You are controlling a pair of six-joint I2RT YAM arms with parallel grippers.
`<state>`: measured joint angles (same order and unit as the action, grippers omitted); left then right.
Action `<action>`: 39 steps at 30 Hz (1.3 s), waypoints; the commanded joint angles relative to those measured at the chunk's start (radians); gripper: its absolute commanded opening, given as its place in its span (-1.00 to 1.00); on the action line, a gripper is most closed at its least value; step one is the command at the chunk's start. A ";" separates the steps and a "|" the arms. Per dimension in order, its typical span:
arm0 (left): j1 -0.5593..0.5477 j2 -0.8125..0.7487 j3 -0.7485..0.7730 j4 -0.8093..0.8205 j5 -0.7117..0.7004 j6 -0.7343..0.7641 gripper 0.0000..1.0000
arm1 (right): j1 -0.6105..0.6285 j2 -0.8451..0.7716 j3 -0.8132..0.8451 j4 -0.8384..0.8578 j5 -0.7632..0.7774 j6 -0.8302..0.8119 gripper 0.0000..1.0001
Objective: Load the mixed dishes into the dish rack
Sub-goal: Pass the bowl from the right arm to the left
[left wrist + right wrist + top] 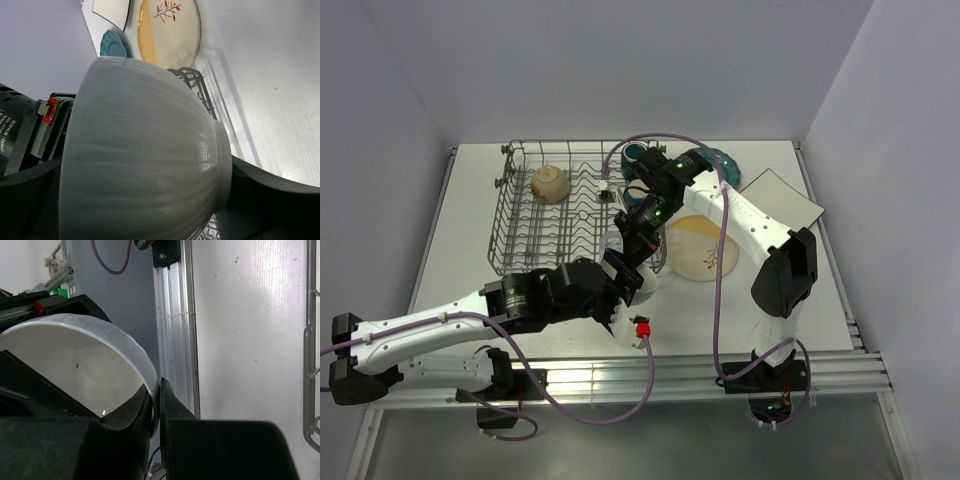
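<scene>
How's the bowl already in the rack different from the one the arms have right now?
The cream bowl sits inside the dish rack, apparently foot up; the white ribbed bowl is outside it, between the left gripper's fingers. Nothing touches the cream bowl, while the right gripper pinches the white ribbed bowl's rim. The cream bowl looks warmer in tone than the white ribbed bowl. Both are round, footed bowls.

Robot lab cell — plain walls (620,60), aluminium rails (720,372)
</scene>
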<state>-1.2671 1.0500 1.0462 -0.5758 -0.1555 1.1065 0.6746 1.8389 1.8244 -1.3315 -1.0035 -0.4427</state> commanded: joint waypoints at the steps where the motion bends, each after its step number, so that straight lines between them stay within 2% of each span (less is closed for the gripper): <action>1: 0.000 0.015 0.006 0.014 -0.012 -0.016 0.76 | 0.028 -0.010 -0.004 -0.098 -0.087 0.039 -1.00; 8: 0.000 0.036 0.035 -0.016 -0.016 -0.027 0.55 | 0.011 0.008 -0.016 -0.112 -0.098 0.021 -1.00; 16: -0.002 0.039 0.041 -0.001 -0.032 -0.033 0.48 | -0.003 0.023 -0.017 -0.113 -0.115 0.015 -1.00; 19: -0.002 0.039 0.043 0.008 -0.041 -0.036 0.53 | -0.004 0.026 -0.020 -0.113 -0.130 0.015 -1.00; 23: -0.005 0.039 0.038 0.031 -0.050 -0.051 0.76 | -0.007 0.031 -0.028 -0.113 -0.161 0.013 -1.00; 26: -0.006 0.036 0.038 0.031 -0.050 -0.056 0.84 | -0.010 0.031 -0.033 -0.113 -0.170 0.010 -1.00; 39: -0.009 0.035 0.061 0.025 -0.052 -0.060 0.84 | -0.032 0.031 -0.051 -0.113 -0.175 -0.022 -1.00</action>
<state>-1.2736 1.0836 1.0538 -0.5922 -0.1856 1.0554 0.6483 1.8763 1.7741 -1.3281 -1.0801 -0.4599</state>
